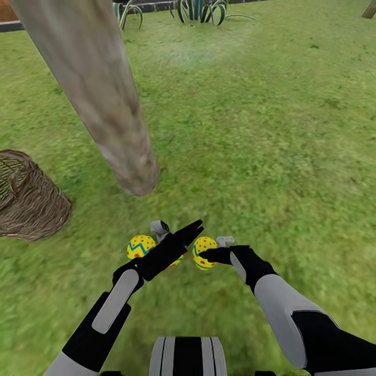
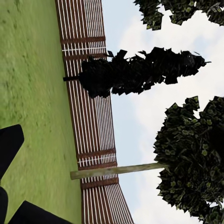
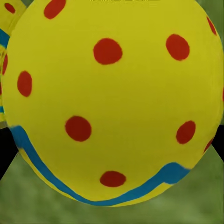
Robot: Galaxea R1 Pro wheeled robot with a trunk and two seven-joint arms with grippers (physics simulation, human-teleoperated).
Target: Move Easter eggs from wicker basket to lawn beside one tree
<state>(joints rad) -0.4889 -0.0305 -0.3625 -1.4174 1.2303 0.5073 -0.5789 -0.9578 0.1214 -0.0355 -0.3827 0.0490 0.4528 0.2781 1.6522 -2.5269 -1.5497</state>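
Taking the tree point(image 1: 99, 104) as the landmark, its thick grey-brown trunk meets the lawn point(image 1: 271, 136) just beyond the robot's arms. To the left of the trunk's foot, at the edge of the head view, stands the wicker basket point(image 1: 31, 201), a short way off from the trunk and tilted so its open mouth shows; no egg can be made out in the part of it that shows. On the robot's side of the trunk's foot, near it on the grass, lies a yellow egg point(image 1: 140, 246) with a blue zigzag and red dots, partly covered by the left gripper point(image 1: 189, 231), whose dark fingers point forward and to the right. Whether those fingers are spread or closed cannot be told; its wrist camera looks out over grass to a fence point(image 2: 91, 121) and distant foliage, so it appears to carry nothing. Just right of that, also on the near side of the trunk, the right gripper point(image 1: 204, 256) is clenched on another egg point(image 3: 112, 102), dark fingertips showing at either flank of it in the right wrist view. It is held low beside the first egg, probably for setting down by the same tree. A third egg cannot be clearly identified.
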